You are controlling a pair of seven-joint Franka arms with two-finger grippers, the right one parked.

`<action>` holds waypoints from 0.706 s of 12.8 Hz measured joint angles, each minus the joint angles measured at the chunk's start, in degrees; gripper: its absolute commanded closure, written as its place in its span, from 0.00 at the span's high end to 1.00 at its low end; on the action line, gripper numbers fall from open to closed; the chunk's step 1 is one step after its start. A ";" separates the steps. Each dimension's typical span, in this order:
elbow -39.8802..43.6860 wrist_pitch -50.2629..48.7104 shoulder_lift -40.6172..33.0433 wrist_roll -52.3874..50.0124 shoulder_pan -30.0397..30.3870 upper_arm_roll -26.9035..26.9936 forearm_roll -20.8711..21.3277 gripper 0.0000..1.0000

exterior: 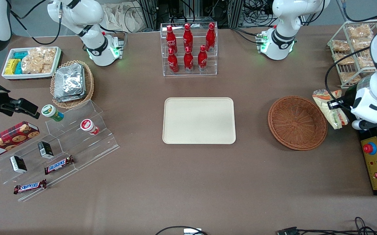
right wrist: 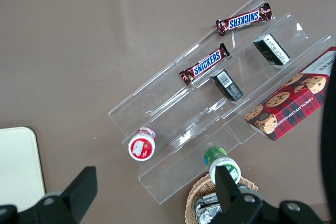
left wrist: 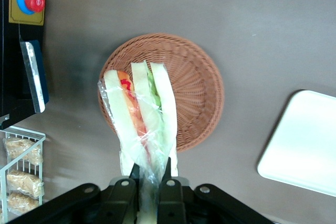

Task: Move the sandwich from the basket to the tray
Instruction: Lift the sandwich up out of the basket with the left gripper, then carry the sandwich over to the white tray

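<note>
My left gripper is shut on the wrapped sandwich and holds it in the air beside the round reddish-brown basket, toward the working arm's end of the table. In the left wrist view the fingers pinch the sandwich through its clear wrap, and it hangs over the rim of the basket. The basket has nothing in it. The cream tray lies bare at the table's middle; one corner of it also shows in the left wrist view.
A red-button control box lies by the working arm's base. A wire rack of snack packets stands farther from the camera. A clear rack of red bottles stands farther from the camera than the tray. Tan foil-packet basket and acrylic snack shelves lie toward the parked arm's end.
</note>
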 measured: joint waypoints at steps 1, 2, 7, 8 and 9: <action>0.42 -0.08 -0.10 -1.99 -0.04 -2.66 -0.03 0.15; 0.45 -0.06 -0.13 -4.38 -0.19 -5.83 -0.06 0.15; -0.75 4.45 0.26 -22.97 -1.29 -24.62 -0.03 0.17; -2.20 5.51 0.45 -24.18 -1.64 -26.70 -0.02 0.18; -4.23 7.09 0.60 -24.67 -2.28 -27.61 -0.02 0.18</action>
